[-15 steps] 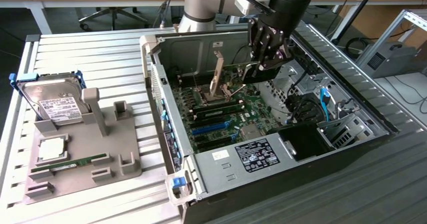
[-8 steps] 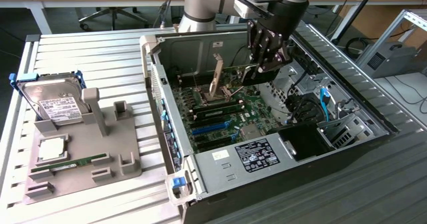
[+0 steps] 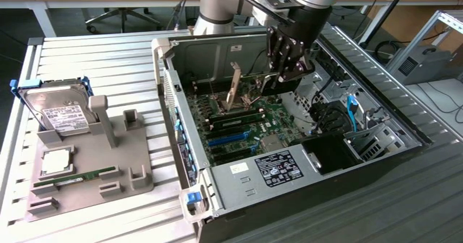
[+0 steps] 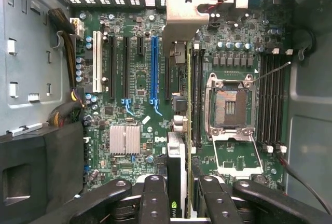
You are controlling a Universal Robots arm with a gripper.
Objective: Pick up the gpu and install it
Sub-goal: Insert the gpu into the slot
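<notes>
Item: gpu [image 4: 176, 159], edge-on, being pinched between the narrowed fingers of the gripper [image 4: 179, 187]. It is hanging over the motherboard [image 4: 135, 110] at upper centre of the exterior view. Long axis is running parallel to the blue slot [image 4: 154, 68], just beside it, with the bracket [image 4: 184, 11] pointing away from the gripper.

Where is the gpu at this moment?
The gpu sits edge-on in the gripper, inside the open computer case at the exterior view's right, over the motherboard between the blue slot and the CPU socket.
</notes>
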